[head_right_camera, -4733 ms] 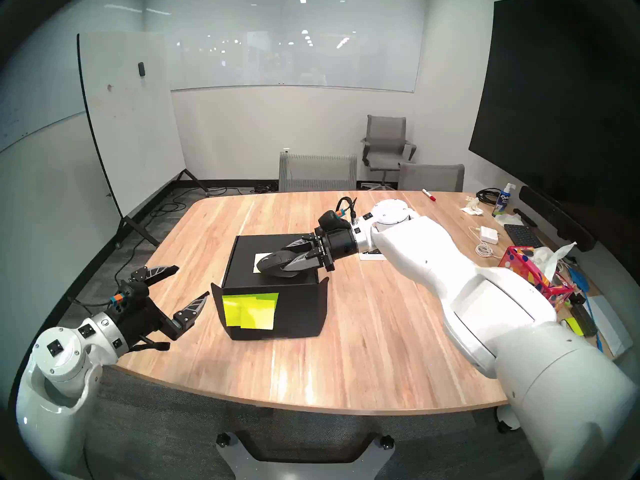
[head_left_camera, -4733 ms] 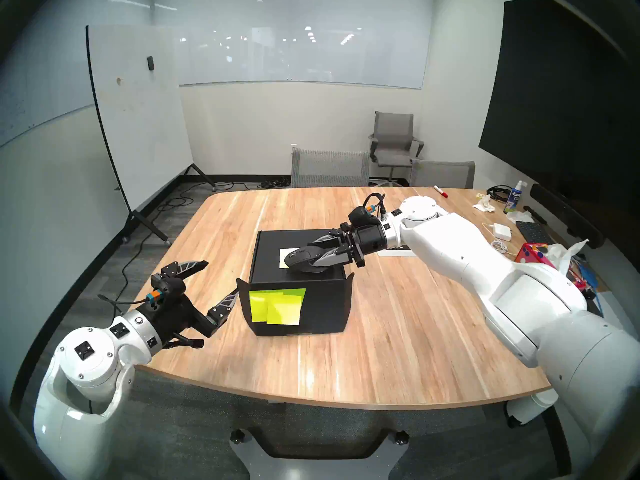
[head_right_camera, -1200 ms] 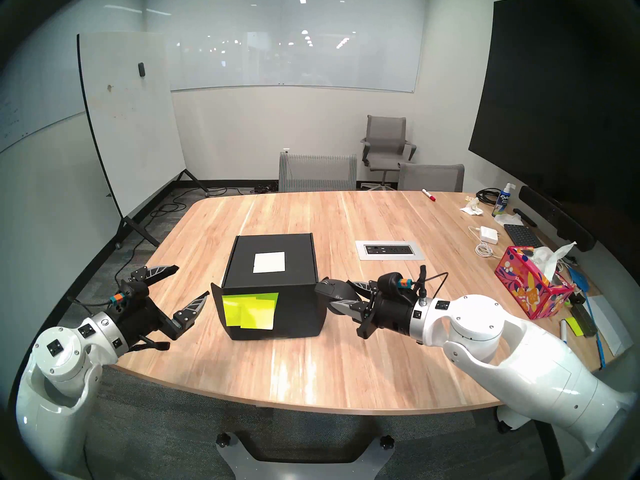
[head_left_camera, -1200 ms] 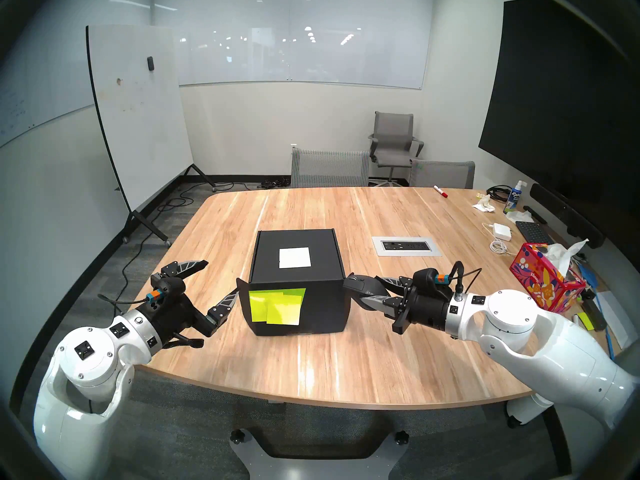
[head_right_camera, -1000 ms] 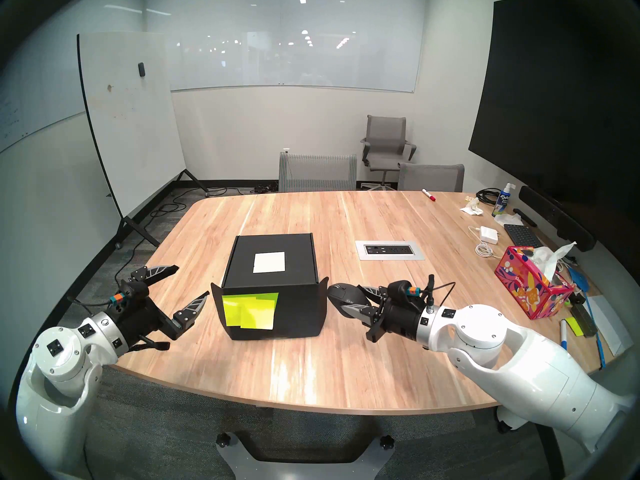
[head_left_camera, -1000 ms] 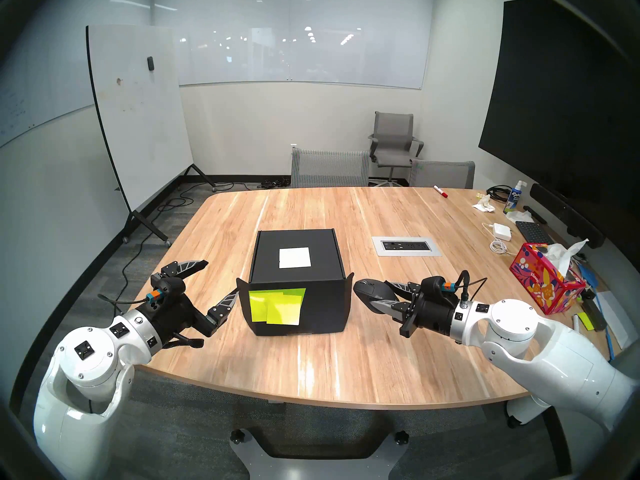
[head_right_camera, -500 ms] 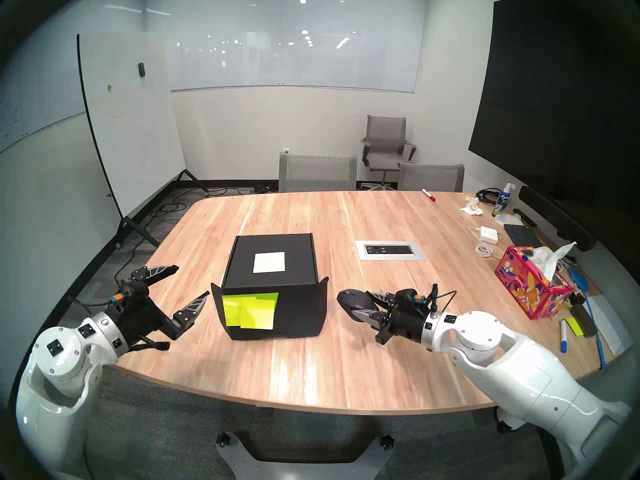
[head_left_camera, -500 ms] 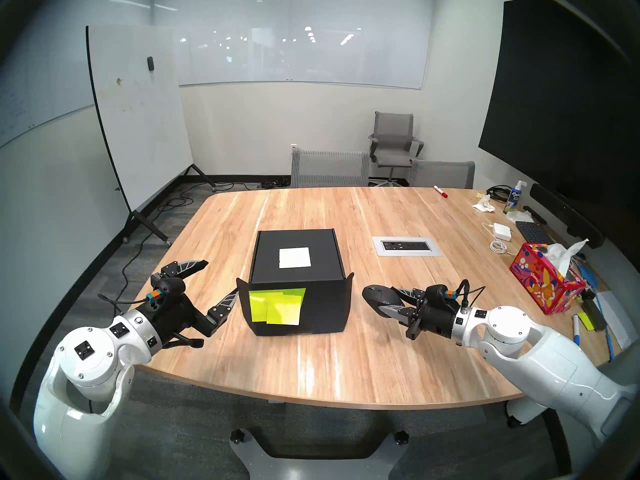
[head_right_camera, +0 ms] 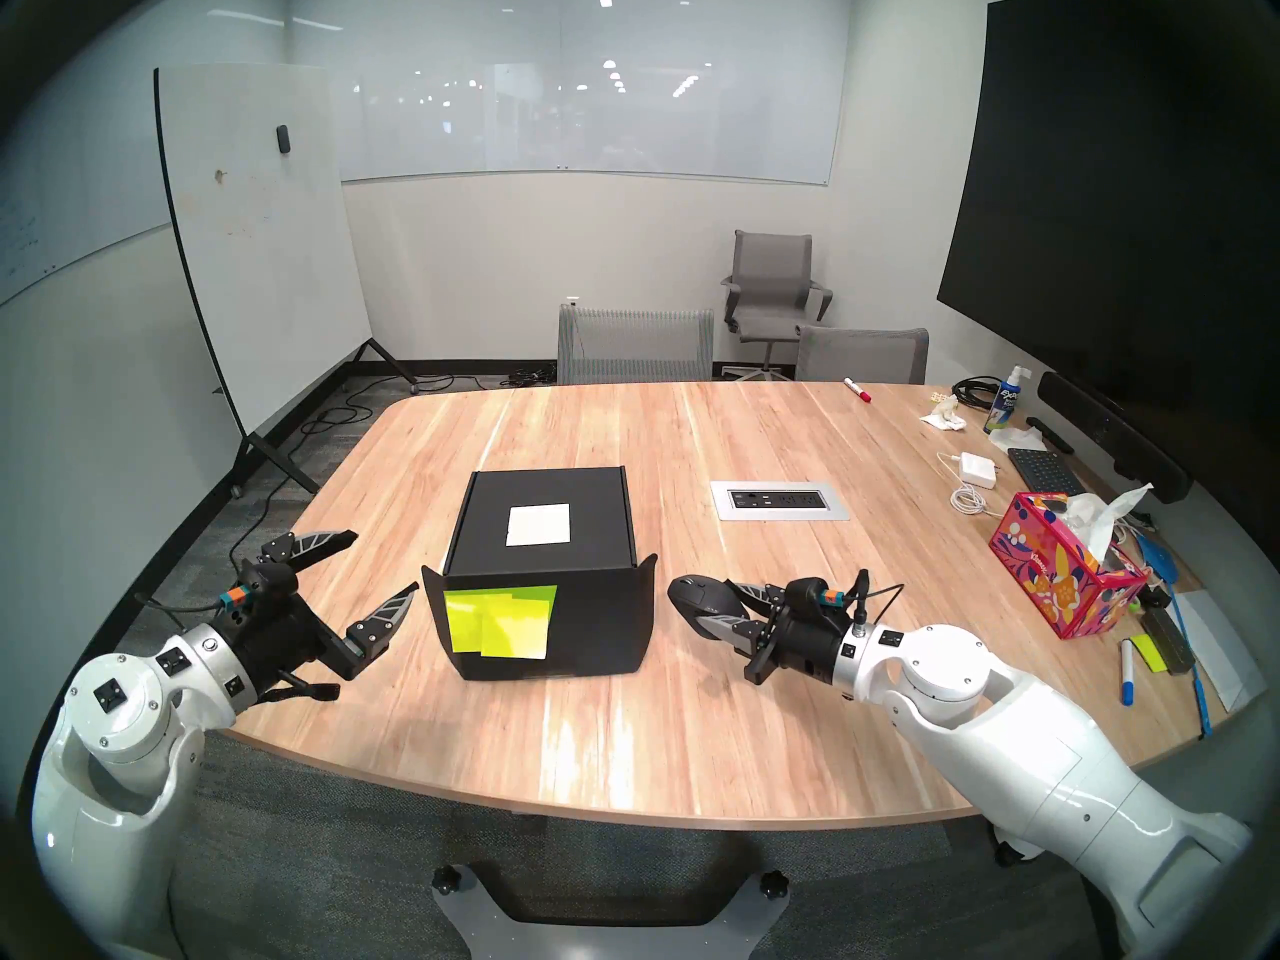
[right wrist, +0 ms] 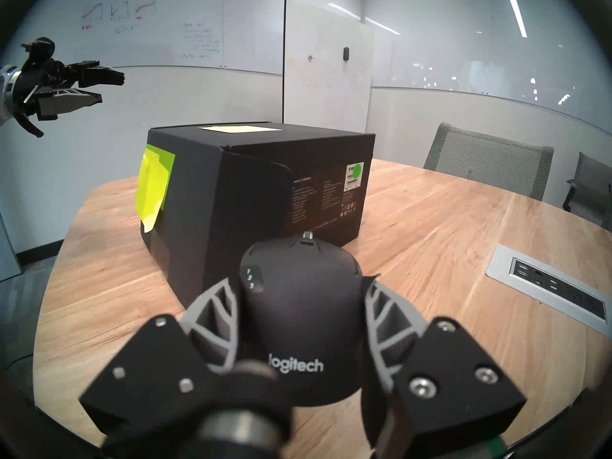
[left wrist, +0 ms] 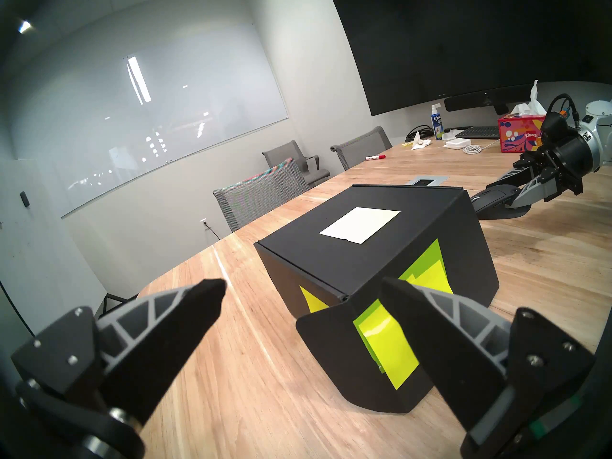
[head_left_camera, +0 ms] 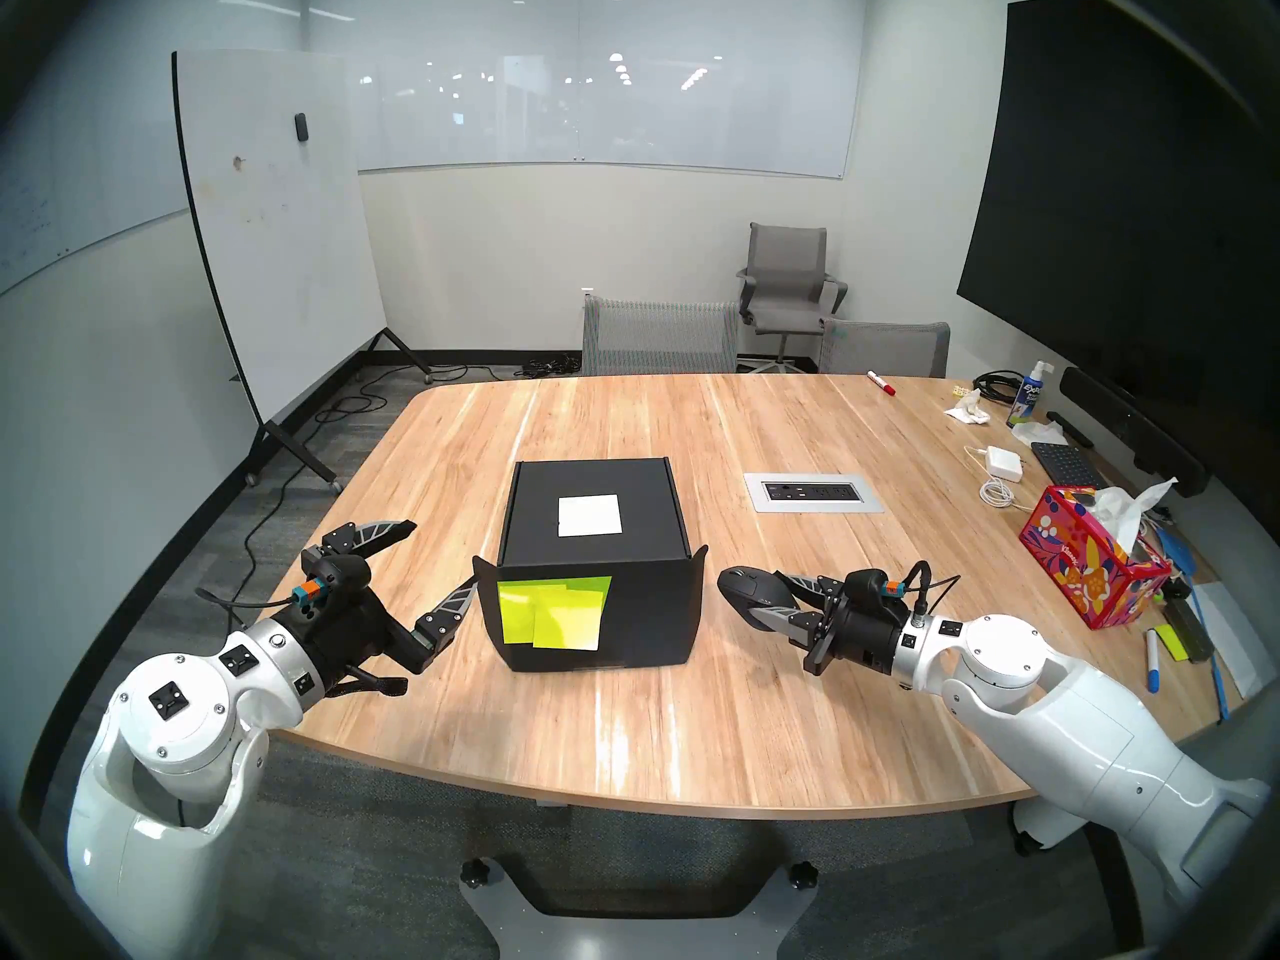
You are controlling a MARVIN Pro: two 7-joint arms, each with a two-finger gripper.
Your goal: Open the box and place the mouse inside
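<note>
Your right hand [right wrist: 299, 319] is clamped on the mouse [right wrist: 299, 311] by its smooth, probably slippery flanks, just short of the closed box [right wrist: 265, 186] ahead, whose light, bendy lid flap awaits your spread-apart left hand [head_left_camera: 433, 557].

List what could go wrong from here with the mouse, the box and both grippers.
1. The box lid is shut while the right gripper is clamped on the mouse; lowered now, the mouse would land on the table, not inside.
2. The open left gripper has one finger close to a splayed side flap; it might snag it or shove the box.
</note>
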